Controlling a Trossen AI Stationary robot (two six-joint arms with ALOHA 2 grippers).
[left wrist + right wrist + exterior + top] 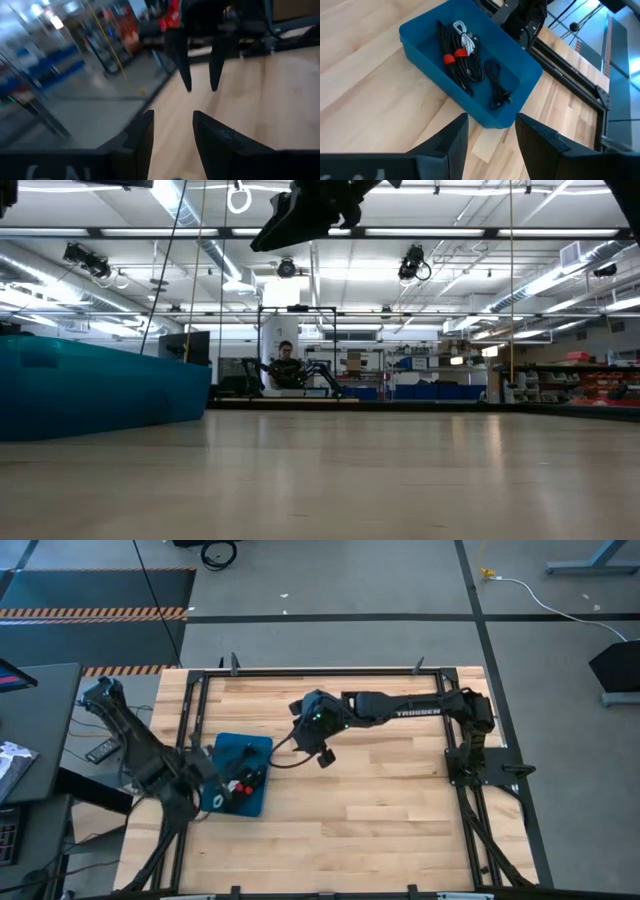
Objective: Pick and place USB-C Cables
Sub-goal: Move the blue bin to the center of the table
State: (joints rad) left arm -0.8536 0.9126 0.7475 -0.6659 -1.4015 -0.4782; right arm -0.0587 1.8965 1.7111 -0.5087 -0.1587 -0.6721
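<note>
Warehouse shelving fills the background beyond the pale wooden table [380,810], where the right arm, lettered "TROSSEN" in white, reaches toward a blue bin [520,65]. Ahead of the right gripper [490,135], whose jaws stand apart and empty, the USB-C cables [462,57] lie inside that bin: black bundles, two with red ties, one white. The left gripper [172,130] hangs just beside the bin, jaws parted, holding nothing.

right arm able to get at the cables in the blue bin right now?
Probably yes. The right hand is open and empty, raised beside the blue bin; the cables lie uncovered inside, and the left hand is not over them.
</note>
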